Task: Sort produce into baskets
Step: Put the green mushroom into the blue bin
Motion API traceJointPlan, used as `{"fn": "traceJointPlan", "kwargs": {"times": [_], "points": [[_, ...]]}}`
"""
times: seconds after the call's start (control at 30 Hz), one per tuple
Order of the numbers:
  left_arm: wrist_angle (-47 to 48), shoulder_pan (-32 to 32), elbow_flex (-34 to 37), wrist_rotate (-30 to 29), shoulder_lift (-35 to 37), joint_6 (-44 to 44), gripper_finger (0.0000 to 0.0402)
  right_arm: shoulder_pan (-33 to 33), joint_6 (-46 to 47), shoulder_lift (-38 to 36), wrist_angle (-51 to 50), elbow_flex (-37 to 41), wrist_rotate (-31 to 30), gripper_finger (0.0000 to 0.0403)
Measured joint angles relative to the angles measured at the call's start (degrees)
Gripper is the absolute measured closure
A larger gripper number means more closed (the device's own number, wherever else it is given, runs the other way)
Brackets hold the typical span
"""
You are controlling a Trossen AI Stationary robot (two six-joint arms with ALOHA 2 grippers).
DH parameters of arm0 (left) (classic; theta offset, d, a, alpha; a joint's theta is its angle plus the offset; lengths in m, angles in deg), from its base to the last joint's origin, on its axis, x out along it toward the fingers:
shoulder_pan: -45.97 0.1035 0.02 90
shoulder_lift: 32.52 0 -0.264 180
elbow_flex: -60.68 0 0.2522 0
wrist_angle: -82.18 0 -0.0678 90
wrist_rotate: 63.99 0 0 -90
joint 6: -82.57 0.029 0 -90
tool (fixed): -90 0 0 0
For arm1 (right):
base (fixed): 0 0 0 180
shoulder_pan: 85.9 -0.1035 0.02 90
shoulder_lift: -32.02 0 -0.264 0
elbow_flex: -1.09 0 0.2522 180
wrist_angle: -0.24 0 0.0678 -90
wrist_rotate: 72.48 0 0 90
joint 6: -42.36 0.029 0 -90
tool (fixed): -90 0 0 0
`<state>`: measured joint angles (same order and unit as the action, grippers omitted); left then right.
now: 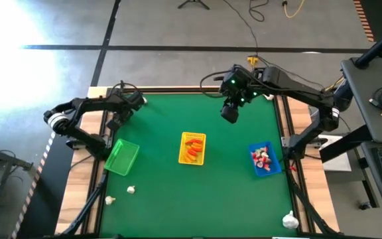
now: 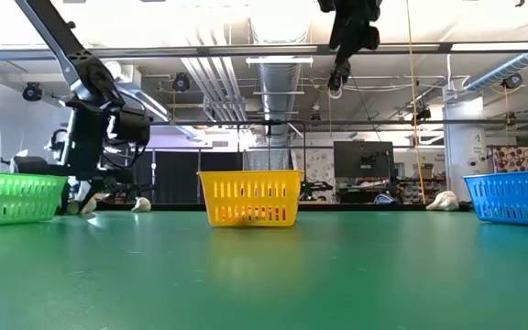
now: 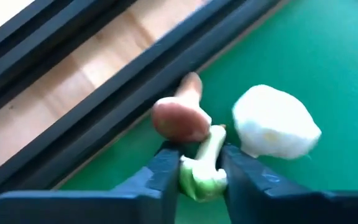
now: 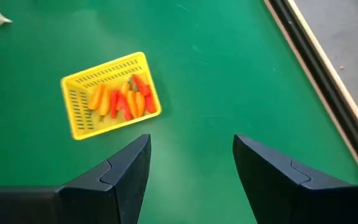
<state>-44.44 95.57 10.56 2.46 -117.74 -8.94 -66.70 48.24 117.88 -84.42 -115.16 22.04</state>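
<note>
My left gripper (image 3: 202, 180) is low at the table's left edge, just beyond the green basket (image 1: 123, 158), and is shut on a small cream-and-green piece (image 3: 205, 163). A brown-capped piece (image 3: 179, 118) and a white piece (image 3: 275, 121) lie right beside it on the green mat. My right gripper (image 4: 191, 180) hangs open and empty high over the table's far middle (image 1: 229, 111). The yellow basket (image 1: 192, 148) holds orange and red pieces. The blue basket (image 1: 264, 159) holds red-and-white pieces. My left gripper pinches the cream-and-green piece by its green end (image 3: 197, 183) between its two fingers. Its cream end (image 3: 213, 140) sticks out past the fingertips toward the brown-capped piece. Whether it rests on the mat or is lifted, I cannot tell.
A black rail (image 3: 104, 106) and a wooden border run along the table's left edge close to my left gripper. Two white pieces (image 1: 130, 190) (image 1: 110, 198) lie near the front left, and another (image 1: 289, 219) at the front right corner.
</note>
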Motion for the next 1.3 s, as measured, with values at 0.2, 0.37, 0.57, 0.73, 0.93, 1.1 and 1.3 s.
{"fn": "traceJointPlan", "kwargs": {"times": [0.2, 0.37, 0.57, 0.73, 0.93, 1.1, 1.3], "points": [[-1.3, -2.6, -2.5, 3.4, 0.8, 9.5, 0.0389, -3.9, 3.4, -2.5, -0.8, 0.0, -0.1, 0.0184], [-2.5, -12.5, -7.6, 3.4, 0.9, 16.9, 0.039, -9.6, 8.2, -7.1, -2.0, 0.0, -6.0, 0.0183], [-11.3, -33.5, -14.8, 1.7, 0.2, 23.2, 0.039, -20.9, 18.4, -14.0, -4.1, 2.4, -12.7, 0.0184], [-19.3, -50.5, -22.0, -2.1, -4.0, 24.5, 0.039, -36.0, 29.0, -17.9, -1.2, 7.0, -16.6, 0.0183], [-20.4, -65.8, -35.4, -5.7, -15.1, 26.8, 0.0387, -50.6, 34.3, -16.1, 5.8, 15.3, -22.7, 0.0184], [-18.9, -74.3, -48.7, -5.6, -26.5, 25.9, 0.0383, -56.3, 38.2, -11.3, 11.1, 21.4, -22.6, 0.0184], [-13.1, -78.1, -62.4, 3.1, -39.2, 30.4, 0.0383, -61.4, 44.5, -4.8, 14.6, 25.2, -22.6, 0.0183]]}}
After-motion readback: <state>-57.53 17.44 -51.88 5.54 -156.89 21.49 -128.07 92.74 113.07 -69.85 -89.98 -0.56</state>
